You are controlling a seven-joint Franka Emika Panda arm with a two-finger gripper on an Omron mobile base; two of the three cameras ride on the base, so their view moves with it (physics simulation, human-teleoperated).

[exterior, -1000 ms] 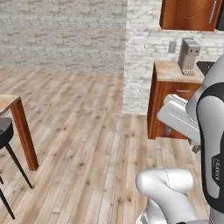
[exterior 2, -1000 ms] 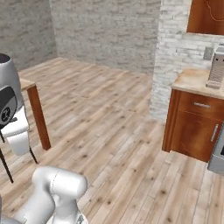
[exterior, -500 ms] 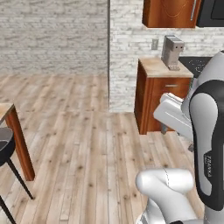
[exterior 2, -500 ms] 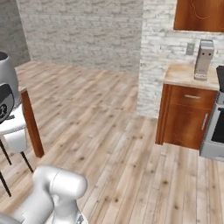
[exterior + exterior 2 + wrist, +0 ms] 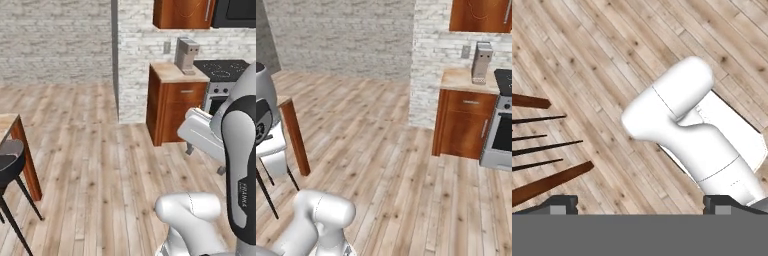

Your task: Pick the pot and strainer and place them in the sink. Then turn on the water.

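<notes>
Boxy appliance [image 5: 186,53] on counter [image 5: 175,72] left of stove [image 5: 223,70]; table [image 5: 12,131], prob stool [image 5: 11,165] far left

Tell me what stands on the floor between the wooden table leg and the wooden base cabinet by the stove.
Nothing stands there: in the right base view, bare plank floor runs from the table leg to the base cabinet. The left base view shows the same stretch bare.

Wood-plank floor [image 5: 100,165] across most of frame. Grey brick wall [image 5: 55,40] at back left; lighter stone wall [image 5: 140,60] projecting at centre. Brown wooden base cabinet [image 5: 172,107] against stone wall, pale countertop [image 5: 175,72] on top. Grey boxy appliance [image 5: 186,54] upright near countertop's back edge. Black stovetop [image 5: 222,69] just right of cabinet. Upper cabinet [image 5: 182,12] overhead. Wooden table leg [image 5: 27,165] and black stool [image 5: 11,170] at left edge.
</notes>
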